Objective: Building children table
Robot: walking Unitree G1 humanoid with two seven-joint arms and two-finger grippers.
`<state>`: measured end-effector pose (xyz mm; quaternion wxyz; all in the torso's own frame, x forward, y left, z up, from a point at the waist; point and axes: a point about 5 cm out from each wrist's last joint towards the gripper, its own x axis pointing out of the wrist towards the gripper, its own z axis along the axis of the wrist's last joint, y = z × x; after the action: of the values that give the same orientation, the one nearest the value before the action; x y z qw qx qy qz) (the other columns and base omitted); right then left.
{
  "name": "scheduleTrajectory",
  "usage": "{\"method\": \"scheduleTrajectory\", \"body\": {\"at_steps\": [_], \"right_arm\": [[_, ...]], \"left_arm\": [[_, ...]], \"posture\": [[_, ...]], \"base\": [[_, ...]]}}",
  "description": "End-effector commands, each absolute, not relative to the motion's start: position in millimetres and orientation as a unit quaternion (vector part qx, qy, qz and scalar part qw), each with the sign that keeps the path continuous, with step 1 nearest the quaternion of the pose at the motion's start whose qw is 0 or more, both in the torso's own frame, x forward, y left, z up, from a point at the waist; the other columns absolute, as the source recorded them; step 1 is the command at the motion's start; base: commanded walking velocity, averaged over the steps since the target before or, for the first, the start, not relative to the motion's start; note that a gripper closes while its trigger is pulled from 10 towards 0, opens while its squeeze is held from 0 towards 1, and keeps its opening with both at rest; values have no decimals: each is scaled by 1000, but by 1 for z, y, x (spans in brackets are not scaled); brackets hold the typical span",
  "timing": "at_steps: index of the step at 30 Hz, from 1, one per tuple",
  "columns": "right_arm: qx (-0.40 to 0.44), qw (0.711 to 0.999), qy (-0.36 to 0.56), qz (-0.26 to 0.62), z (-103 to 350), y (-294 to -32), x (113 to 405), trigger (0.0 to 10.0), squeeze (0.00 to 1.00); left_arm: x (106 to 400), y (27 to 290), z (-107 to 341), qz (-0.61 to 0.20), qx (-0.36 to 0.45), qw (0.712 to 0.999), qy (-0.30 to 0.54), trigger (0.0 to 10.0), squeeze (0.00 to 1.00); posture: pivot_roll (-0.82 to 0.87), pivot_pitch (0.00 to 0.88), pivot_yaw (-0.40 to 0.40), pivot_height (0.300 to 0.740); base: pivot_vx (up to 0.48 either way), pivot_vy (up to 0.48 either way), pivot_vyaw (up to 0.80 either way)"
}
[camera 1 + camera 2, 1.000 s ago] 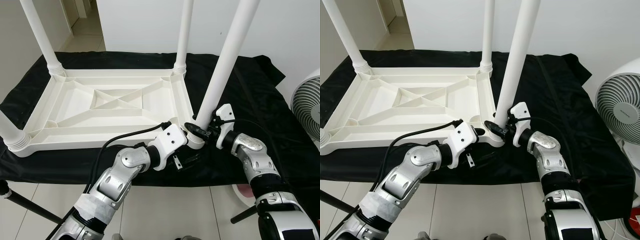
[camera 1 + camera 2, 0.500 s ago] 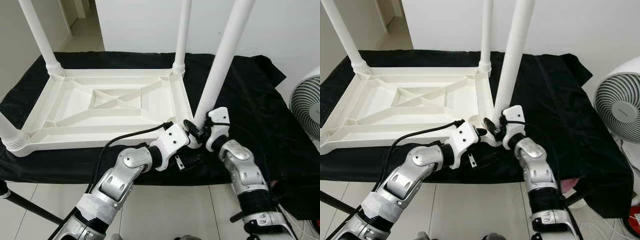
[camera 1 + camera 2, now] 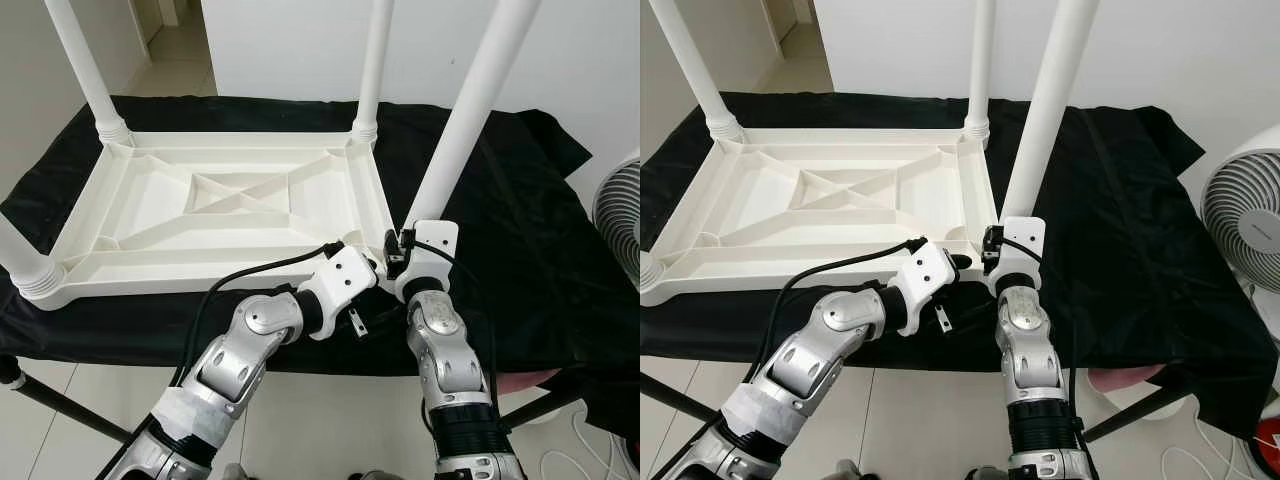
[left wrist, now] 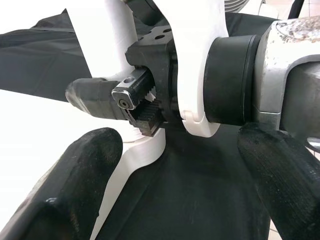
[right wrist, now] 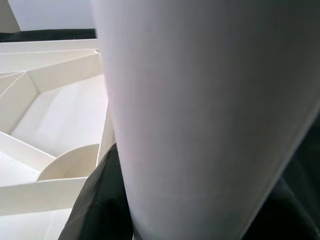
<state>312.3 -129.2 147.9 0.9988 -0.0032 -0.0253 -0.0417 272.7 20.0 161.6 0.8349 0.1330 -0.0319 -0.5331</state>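
Right gripper [image 3: 398,262] clamped on near-right leg [image 3: 462,130] at its socket — left gripper [image 4: 165,185] fingers spread, just beside, on upturned tabletop [image 3: 150,215].

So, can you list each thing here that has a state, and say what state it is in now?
Table top: upside down on the black cloth, ribs facing up.
Near right leg: standing in its corner socket, leaning a little.
Far right leg: upright in its socket.
Far left leg: fitted, leaning slightly.
Near left leg: fitted in its socket.
Right gripper: shut on the near right leg's base.
Left gripper: open, beside that corner.
Fan: standing; running or not, cannot tell.
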Motion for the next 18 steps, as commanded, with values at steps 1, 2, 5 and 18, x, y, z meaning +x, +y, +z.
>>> {"method": "scheduleTrajectory", "body": {"at_steps": [1, 2, 5, 18], "right_arm": [[-12, 998, 0, -66, 139, -138, 308, 10000, 0], [-12, 998, 2, -63, 138, -138, 307, 10000, 0], [-6, 998, 6, -58, 139, -135, 307, 10000, 0], [3, 1000, -3, 28, 148, -146, 314, 10000, 1000]], "left_arm": [[271, 18, 159, -536, 133, 833, -26, 10000, 0], [272, 18, 159, -536, 134, 833, -26, 10000, 0], [273, 18, 160, -534, 133, 835, -28, 10000, 0], [272, 19, 160, -532, 133, 836, -27, 10000, 0]], "posture": [[-140, 56, 10, 740], [-140, 56, 10, 740], [-140, 56, 10, 740], [-137, 59, 9, 740]], "base": [[0, 0, 0], [0, 0, 0], [0, 0, 0], [0, 0, 0]]}}
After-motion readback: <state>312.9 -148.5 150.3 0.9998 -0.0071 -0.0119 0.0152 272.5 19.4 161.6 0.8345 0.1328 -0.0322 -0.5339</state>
